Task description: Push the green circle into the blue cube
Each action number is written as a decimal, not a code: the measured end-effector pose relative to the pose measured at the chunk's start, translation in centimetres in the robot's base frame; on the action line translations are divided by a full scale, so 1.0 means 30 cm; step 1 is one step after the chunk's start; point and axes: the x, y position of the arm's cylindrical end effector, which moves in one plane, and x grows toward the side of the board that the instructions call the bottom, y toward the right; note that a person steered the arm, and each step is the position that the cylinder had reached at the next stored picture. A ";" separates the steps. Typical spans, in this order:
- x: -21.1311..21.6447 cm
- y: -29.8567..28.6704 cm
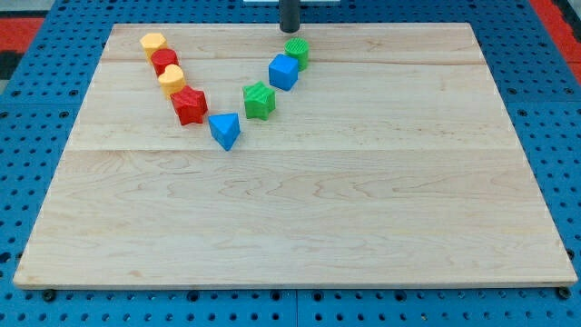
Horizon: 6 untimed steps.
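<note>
Eight blocks spread in a V on the wooden table (300,227), none of them disturbed by contact yet. No pincer on this arm, so nothing to open or close: only my tip (290,28), hanging at the view's top just above the green circle (297,51), close but apparently not touching. Green circle sitting right beside the blue cube (283,72), at its upper right, perhaps already touching at one edge. Best done as a short, slow push down and slightly toward the view's left, aimed through the circle's middle so as not to glance off. Worth stopping early: further along the same line stands another green block (259,100), easily knocked by an overlong stroke.
</note>
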 end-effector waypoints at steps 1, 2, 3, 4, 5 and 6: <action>0.022 0.051; 0.089 0.037; 0.143 0.023; 0.177 0.024; 0.155 -0.092; 0.198 -0.039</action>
